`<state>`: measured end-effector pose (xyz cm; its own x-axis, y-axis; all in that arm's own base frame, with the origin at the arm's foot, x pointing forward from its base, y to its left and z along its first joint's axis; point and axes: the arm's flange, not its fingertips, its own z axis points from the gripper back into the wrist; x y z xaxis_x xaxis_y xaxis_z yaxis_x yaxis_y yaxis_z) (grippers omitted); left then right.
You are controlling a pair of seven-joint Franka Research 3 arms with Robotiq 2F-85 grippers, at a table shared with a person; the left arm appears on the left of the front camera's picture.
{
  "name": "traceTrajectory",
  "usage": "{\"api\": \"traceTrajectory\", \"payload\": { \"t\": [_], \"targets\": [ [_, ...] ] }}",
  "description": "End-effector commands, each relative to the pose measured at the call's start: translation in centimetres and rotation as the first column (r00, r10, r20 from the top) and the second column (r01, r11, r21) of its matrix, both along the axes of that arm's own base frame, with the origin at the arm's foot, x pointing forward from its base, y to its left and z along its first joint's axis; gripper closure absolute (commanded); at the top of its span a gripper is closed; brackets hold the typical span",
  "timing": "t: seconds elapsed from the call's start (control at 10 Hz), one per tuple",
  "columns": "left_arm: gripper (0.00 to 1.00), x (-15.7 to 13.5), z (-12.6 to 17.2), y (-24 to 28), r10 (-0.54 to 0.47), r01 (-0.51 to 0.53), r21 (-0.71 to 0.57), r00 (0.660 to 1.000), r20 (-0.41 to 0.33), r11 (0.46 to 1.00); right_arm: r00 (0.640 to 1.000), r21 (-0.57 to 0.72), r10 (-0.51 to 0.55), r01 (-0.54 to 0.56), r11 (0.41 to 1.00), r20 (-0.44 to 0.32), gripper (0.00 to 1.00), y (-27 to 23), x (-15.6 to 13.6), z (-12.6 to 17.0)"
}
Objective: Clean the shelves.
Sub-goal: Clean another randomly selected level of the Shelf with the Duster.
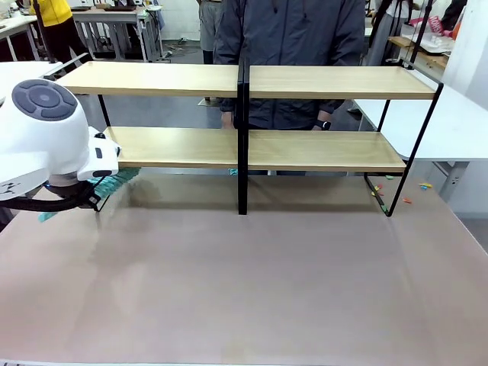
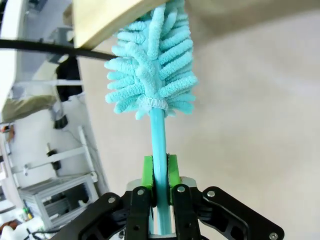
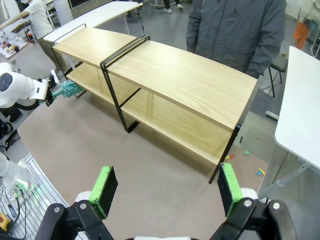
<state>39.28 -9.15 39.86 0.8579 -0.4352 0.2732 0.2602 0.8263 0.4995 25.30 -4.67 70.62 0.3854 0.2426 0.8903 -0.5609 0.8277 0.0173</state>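
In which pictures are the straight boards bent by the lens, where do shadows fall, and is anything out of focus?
Right wrist view: the shelves bow in a curve, wide-angle distortion. Front view: their boards look straight and a soft shadow lies on the table beneath the lower tier. Left wrist view: the turquoise duster, held in the left end effector, is sharp, and the board edge above it is slightly soft.

One shelves rack, four boards; one duster; one person.

Bright, even overhead light, no glare. Soft shadow under the shelves on the bench. Front view sharp. Wrist views fisheye: shelf boards bow, edges curve. Left wrist bkgd slightly soft, duster crisp.
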Motion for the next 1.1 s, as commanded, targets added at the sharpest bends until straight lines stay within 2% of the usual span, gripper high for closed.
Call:
{"api": "traceTrajectory", "payload": {
  "t": [0.0, 0.1, 0.5, 0.6, 0.9, 1.0],
  "targets": [
    [0.87, -5.8, -1.1, 2.0, -0.153, 0.137, -0.159, 0.984, -0.094, 0.978, 1.000, 0.006, 0.006, -0.006, 1.000, 0.005, 0.00, 0.1, 0.0, 0.1],
    [0.87, 0.0, 0.0, 0.0, 0.000, 0.000, 0.000, 1.000, 0.000, 1.000, 1.000, 0.006, 0.006, -0.006, 1.000, 0.005, 0.00, 0.1, 0.0, 0.1],
    [0.87, 0.0, 0.0, 0.0, 0.000, 0.000, 0.000, 1.000, 0.000, 1.000, 1.000, 0.006, 0.006, -0.006, 1.000, 0.005, 0.00, 0.1, 0.0, 0.1],
    [0.87, 0.1, 0.2, 0.3, -0.025, 0.024, -0.025, 0.999, -0.027, 0.999, 1.000, 0.006, 0.006, -0.006, 1.000, 0.005, 0.00, 0.1, 0.0, 0.1],
    [0.87, -1.0, -0.7, 1.1, 0.002, -0.003, -0.030, 0.999, -0.035, 1.000, 1.000, 0.006, 0.006, -0.006, 1.000, 0.005, 0.00, 0.1, 0.0, 0.1],
    [0.87, -0.9, -1.2, 1.3, 0.054, -0.054, 0.001, 0.999, -0.007, 0.999, 1.000, 0.006, 0.006, -0.006, 1.000, 0.005, 0.00, 0.1, 0.0, 0.1]
  ]
}}
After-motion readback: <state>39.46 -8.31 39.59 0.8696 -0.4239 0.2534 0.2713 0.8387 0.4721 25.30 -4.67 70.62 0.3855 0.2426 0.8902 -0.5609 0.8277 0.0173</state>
